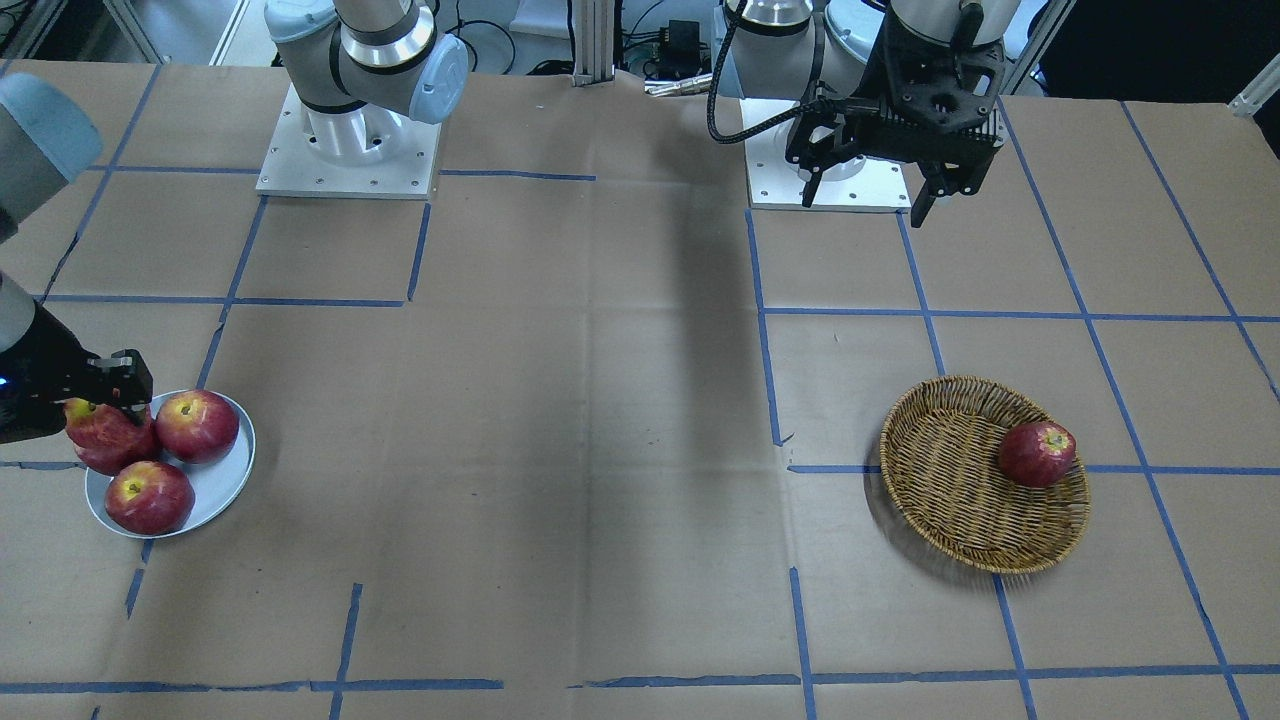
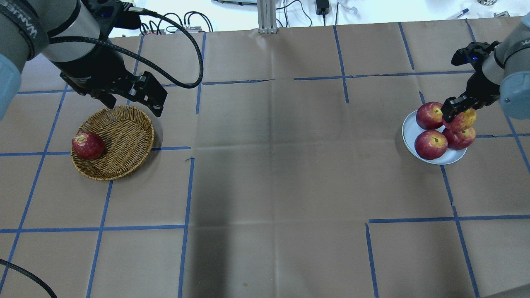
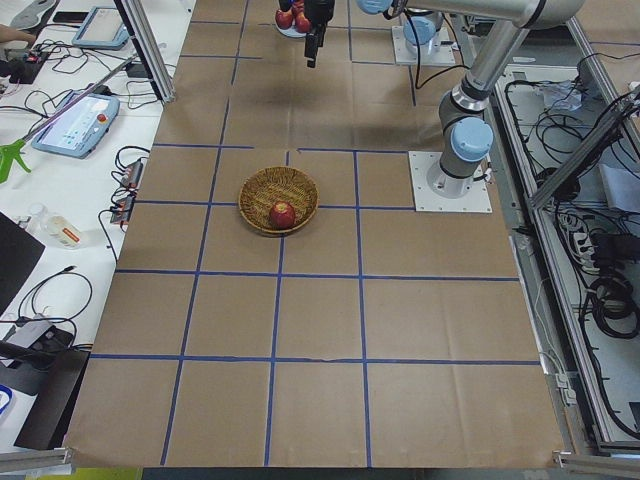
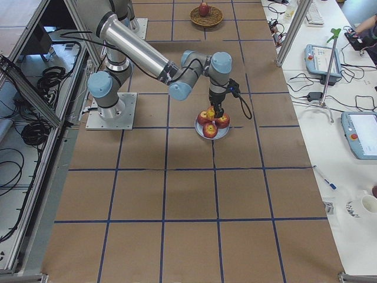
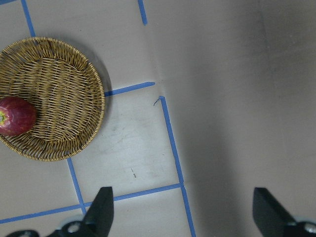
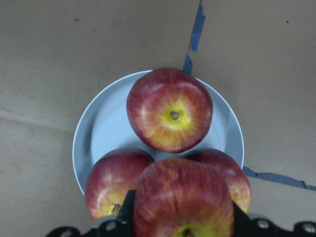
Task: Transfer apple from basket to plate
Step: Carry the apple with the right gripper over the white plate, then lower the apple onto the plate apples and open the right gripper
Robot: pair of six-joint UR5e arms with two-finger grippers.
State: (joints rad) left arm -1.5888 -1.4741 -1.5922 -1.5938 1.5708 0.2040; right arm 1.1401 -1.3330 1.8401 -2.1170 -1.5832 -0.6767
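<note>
Tabletop (image 2: 265,165): brown paper cover, blue tape (image 2: 140,227) grid. Basket (image 2: 124,136) on robot's left, plate (image 2: 408,130) on right, well apart. Arm base plates (image 1: 400,175) at rear.

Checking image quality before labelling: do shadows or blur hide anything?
Overhead: a broad soft shadow bands the table centre, clear of basket and plate. Left wrist: that shadow darkens the right side. Right wrist: the gripped apple crowds the bottom edge, looking slightly soft.
</note>
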